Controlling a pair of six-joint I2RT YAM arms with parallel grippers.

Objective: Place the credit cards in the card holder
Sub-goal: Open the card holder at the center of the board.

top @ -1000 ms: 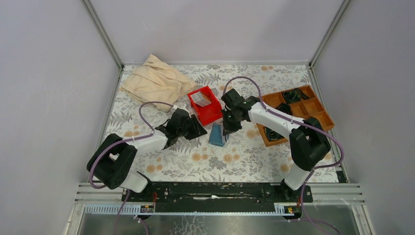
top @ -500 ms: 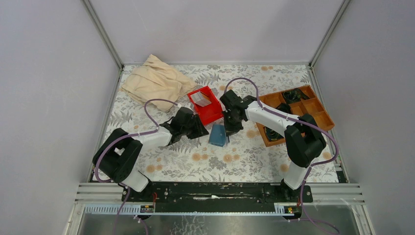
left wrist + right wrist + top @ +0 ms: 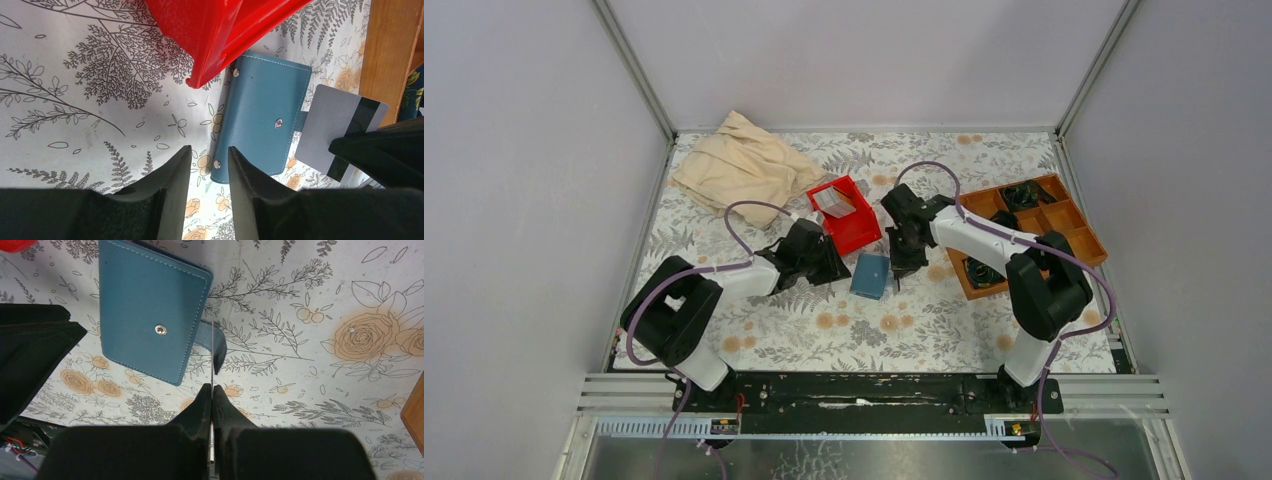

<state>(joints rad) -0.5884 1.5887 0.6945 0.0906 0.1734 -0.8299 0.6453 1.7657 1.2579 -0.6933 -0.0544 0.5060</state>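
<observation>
We find the card holder (image 3: 870,275) closed and snap-side up. It lies flat mid-counter, just off the red bin's (image 3: 849,228) near corner. Its long axis runs roughly from far edge to near edge, with the strap tab toward the right edge. The right claw (image 3: 212,390) is clamped on a credit card (image 3: 332,129) at that tab; we cannot confirm contact. The right wrist view shows only the card's thin edge, while the left shows its grey face and dark stripe. The left claw (image 3: 207,156) stands slightly apart, holding nothing.
</observation>
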